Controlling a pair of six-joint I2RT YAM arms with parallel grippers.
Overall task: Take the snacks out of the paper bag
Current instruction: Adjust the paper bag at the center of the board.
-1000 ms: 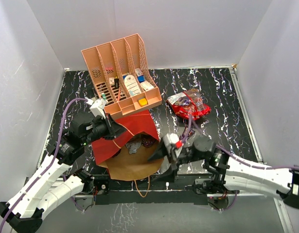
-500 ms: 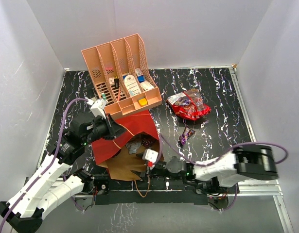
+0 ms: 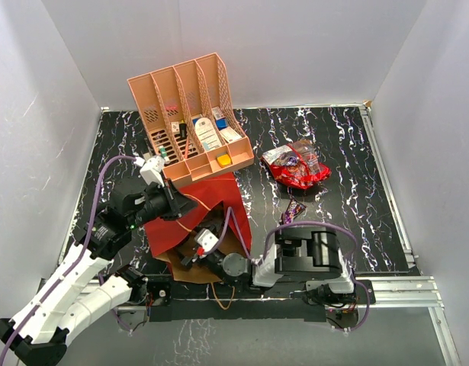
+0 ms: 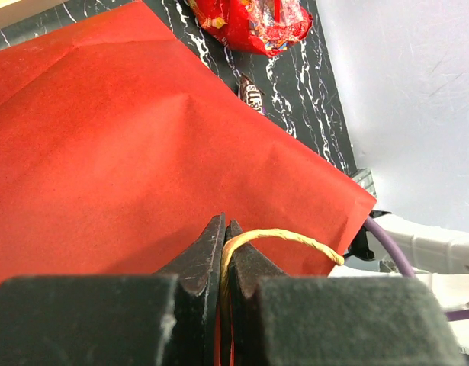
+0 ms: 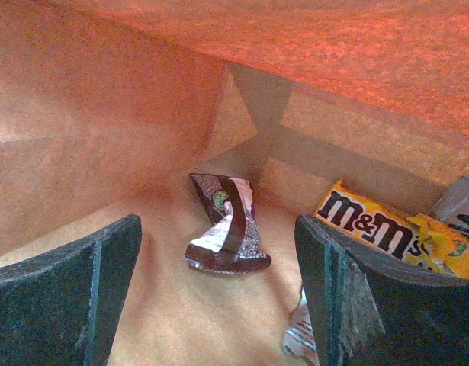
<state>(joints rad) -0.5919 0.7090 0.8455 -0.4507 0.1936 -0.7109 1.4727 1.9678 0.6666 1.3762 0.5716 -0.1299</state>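
Noting paper bag (image 3: 211, 200) lying on its side on table (image 3: 348, 152), mouth twd near edge. Pinching its cord handle (image 4: 284, 235) w/ left pincer (image 4: 225, 238), clamped tight, propping mouth open. Hovering right pincer (image 5: 219, 223) inside bag, spread wide, gripping nothing. Facing dark brown pack (image 5: 228, 229) dead ahead btwn fingers, long axis pointing away. Skirting yellow pack (image 5: 371, 225) beside right finger. Losing silvery wrapper (image 5: 299, 339) at frame bottom.

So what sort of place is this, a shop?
Probably a robotics test booth: plain white walls boxing in a black marbled table, a left arm and right arm bolted to its near edge, and props like a red paper bag.
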